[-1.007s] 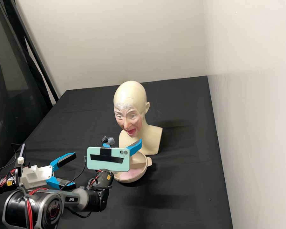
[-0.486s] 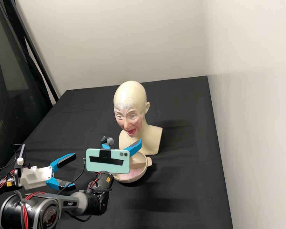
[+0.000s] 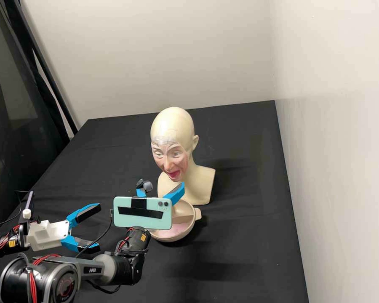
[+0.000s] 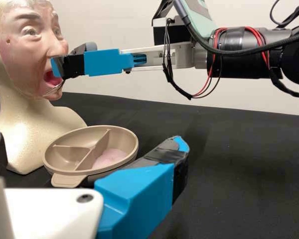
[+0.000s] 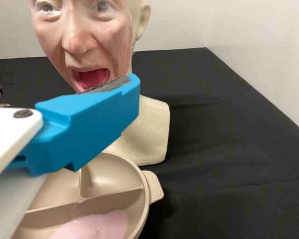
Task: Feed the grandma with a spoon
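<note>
we see the right tool (image 3: 162, 188), fingers apart, held level with the grandma (image 3: 174, 143) and her open mouth, so a thin metal edge there, we judge the spoon (image 4: 55, 90), meets her lips above the bowl (image 3: 188, 209); the left tool (image 3: 93, 225), also apart, sits low over the surface (image 3: 240, 235), out of the way.

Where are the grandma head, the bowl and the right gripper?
grandma head (image 3: 169, 136), high view, on the forehead.
bowl (image 4: 65, 153), left wrist view, on a bare compartment.
right gripper (image 4: 71, 58), left wrist view, midway between its fingertips.
</note>
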Tool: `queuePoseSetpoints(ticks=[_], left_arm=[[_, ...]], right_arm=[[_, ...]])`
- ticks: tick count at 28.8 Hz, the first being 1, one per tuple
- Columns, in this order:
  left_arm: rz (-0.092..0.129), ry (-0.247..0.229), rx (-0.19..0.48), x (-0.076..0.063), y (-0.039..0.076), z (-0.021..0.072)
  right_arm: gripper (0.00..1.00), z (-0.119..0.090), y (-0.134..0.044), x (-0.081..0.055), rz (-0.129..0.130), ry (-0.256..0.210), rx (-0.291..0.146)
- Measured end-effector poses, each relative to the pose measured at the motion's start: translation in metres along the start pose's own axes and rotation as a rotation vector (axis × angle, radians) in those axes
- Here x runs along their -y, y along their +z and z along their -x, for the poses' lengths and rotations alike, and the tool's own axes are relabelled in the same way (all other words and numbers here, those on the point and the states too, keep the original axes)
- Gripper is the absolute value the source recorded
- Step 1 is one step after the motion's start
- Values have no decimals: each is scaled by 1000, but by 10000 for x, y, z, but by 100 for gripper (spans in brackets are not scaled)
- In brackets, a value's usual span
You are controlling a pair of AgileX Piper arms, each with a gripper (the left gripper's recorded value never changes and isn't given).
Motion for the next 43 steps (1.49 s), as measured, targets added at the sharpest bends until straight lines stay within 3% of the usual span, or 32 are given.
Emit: queuePoseSetpoints(ticks=[35, 43], left_arm=[[1, 0, 0, 0, 0, 0], [1, 0, 0, 0, 0, 0]], right_arm=[[0, 21, 6, 12, 2, 0, -7], [0, 75, 141, 134, -1, -42, 40]])
